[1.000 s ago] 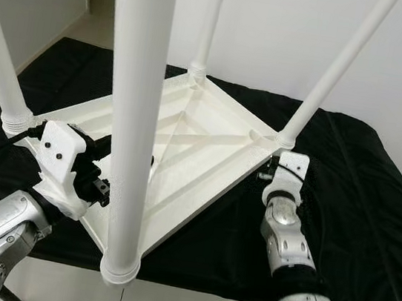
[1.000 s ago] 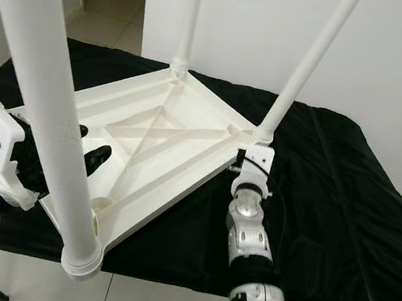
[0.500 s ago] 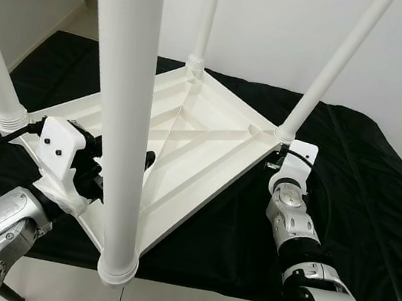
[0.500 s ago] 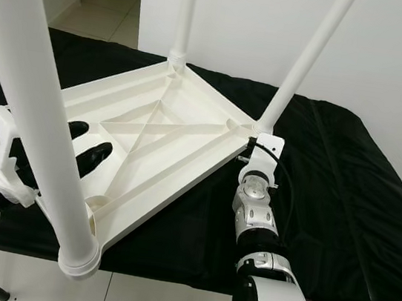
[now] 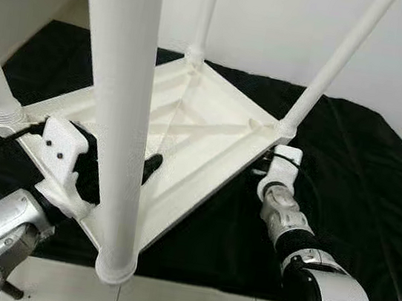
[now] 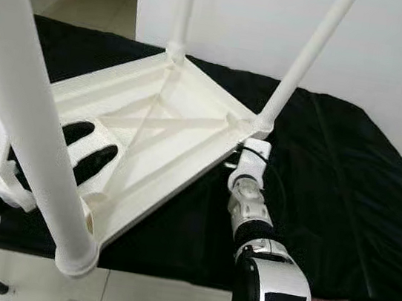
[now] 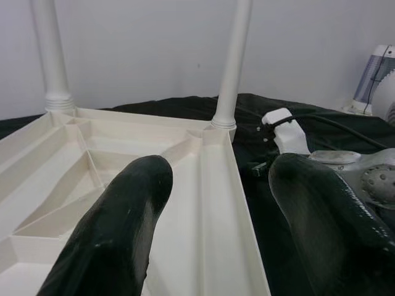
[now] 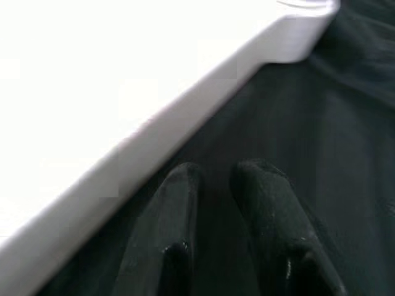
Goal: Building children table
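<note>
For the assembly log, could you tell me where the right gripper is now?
The right gripper sits low on the black cloth, beside the upturned table's right edge.

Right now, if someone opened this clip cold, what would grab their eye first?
The upside-down white children's table, lying on a black cloth with its four legs pointing up; the nearest leg cuts through the left part of the head views. The left gripper is open above the tabletop's tray-like underside. The right gripper, fingers close together, is low beside the right edge, near a corner leg.
</note>
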### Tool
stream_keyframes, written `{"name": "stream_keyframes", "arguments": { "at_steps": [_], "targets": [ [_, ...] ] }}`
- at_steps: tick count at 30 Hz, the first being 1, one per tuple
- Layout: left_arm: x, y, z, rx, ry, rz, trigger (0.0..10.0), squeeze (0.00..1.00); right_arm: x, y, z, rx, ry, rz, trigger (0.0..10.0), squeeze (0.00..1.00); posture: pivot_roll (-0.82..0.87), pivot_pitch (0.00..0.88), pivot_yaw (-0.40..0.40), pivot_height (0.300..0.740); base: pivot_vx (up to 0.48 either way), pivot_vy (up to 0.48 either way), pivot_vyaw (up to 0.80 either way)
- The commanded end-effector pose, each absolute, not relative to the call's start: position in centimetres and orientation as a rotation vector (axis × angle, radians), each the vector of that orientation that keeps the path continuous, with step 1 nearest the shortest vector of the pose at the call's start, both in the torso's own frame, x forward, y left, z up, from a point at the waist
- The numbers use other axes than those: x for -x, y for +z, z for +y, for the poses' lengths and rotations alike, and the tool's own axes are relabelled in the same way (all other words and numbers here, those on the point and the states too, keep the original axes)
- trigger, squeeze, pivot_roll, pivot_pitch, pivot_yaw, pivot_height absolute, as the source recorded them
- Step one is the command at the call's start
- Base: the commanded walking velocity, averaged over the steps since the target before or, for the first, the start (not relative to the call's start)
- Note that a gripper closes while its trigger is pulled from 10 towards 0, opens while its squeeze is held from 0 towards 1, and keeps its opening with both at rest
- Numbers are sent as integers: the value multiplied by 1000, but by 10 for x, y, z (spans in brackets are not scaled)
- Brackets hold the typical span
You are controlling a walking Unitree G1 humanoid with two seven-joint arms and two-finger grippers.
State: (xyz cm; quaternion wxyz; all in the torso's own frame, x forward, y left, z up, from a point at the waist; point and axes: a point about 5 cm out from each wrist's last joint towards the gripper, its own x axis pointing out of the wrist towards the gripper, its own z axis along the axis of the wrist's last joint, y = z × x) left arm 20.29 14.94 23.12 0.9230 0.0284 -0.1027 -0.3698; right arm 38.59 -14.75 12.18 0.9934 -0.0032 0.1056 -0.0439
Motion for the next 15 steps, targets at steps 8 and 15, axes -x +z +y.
{"name": "stream_keyframes", "arguments": {
  "at_steps": [8,15],
  "targets": [
    [-196,235,138,-37,-818,-219,10000,0,-389,124,-132,64,82,203,10000,0,113,131,-131,740,0,0,0],
    [-191,238,133,-3,-825,-229,10000,0,-392,133,-117,107,211,167,10000,0,120,140,-120,740,0,0,0]
  ]
}}
